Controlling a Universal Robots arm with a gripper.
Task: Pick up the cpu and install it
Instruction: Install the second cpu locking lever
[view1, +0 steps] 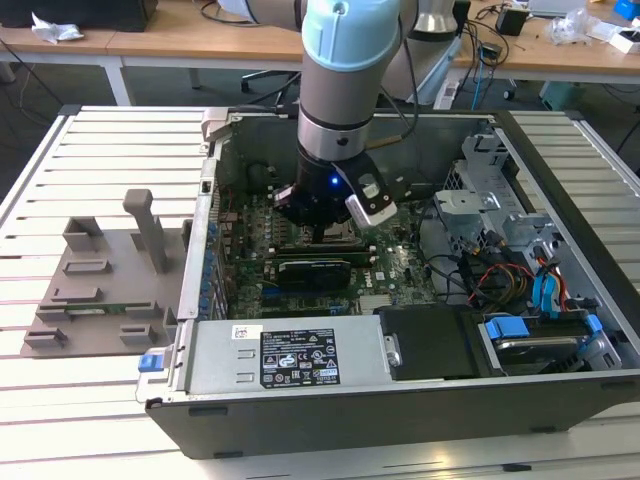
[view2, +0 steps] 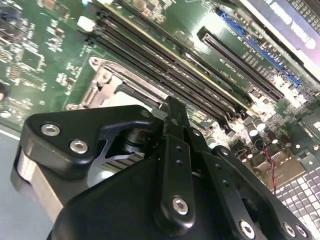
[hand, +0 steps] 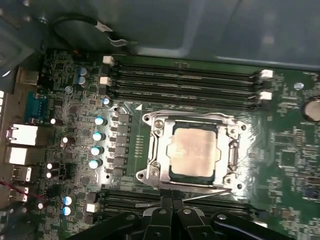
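The cpu (hand: 194, 150), a pale silvery square chip with a thin greenish rim, lies flat inside the metal socket frame (hand: 150, 150) on the green motherboard (hand: 285, 150) in the first wrist view. My gripper (hand: 172, 201) hovers just beside the socket's edge, shut, with nothing between its black fingers. In the second wrist view the gripper (view2: 172, 107) points down next to the socket frame (view2: 105, 80). The exterior view has the gripper (view1: 318, 236) lowered into the open computer case (view1: 560, 180), over the middle of the board.
Memory slots (hand: 185, 75) run along both sides of the socket. A black expansion card (view1: 310, 270), a power supply (view1: 285, 355) and a drive cage with cables (view1: 500, 240) crowd the case. A grey fixture block (view1: 100, 280) sits on the slatted table at the exterior view's left.
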